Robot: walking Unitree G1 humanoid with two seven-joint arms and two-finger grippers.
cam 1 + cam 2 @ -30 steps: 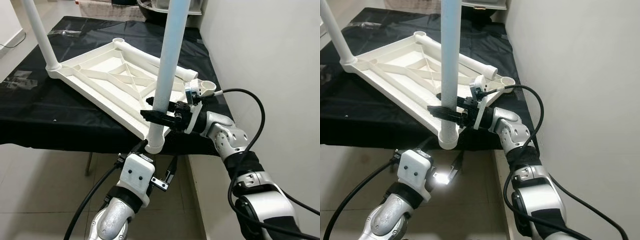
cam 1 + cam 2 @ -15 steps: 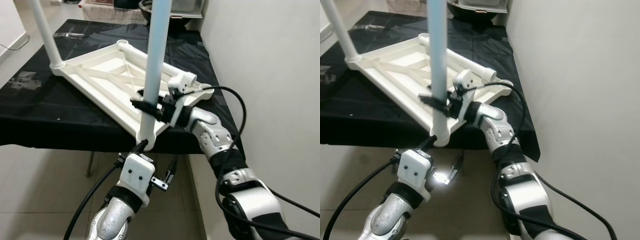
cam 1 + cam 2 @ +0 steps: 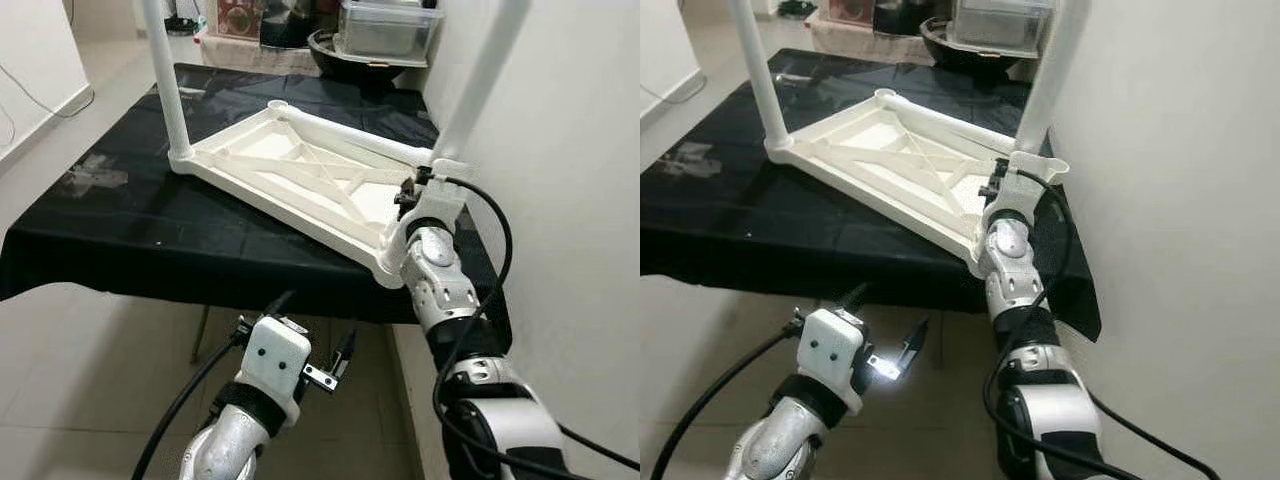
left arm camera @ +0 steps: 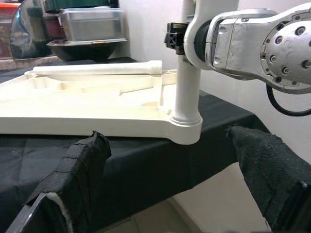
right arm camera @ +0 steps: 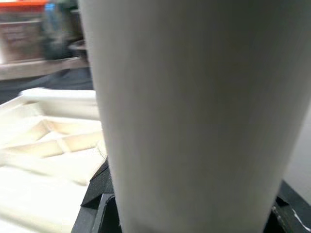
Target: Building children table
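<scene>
The white tabletop (image 3: 300,175) lies upside down on the black-covered table (image 3: 110,240). One white leg (image 3: 165,85) stands in its far left corner. Another leg (image 3: 475,85) rises from the near corner socket (image 4: 187,131), leaning toward the wall in the eye views. My right gripper (image 3: 414,187) is shut on this leg just above the socket, and my wrist hides its lower part. A loose leg (image 3: 350,143) lies along the far rim. My left gripper (image 3: 312,345) hangs open below the table's front edge, its padded fingers (image 4: 82,165) spread wide and holding nothing.
A clear lidded box (image 3: 390,25) and a dark bowl (image 3: 335,48) stand at the table's far end. A white wall (image 3: 570,200) runs close along the right side. Tiled floor (image 3: 80,380) lies below in front.
The whole picture has shifted, so the camera moved. My right forearm now reaches up in front of the near corner instead of coming in from the right. Its grip on the leg holds.
</scene>
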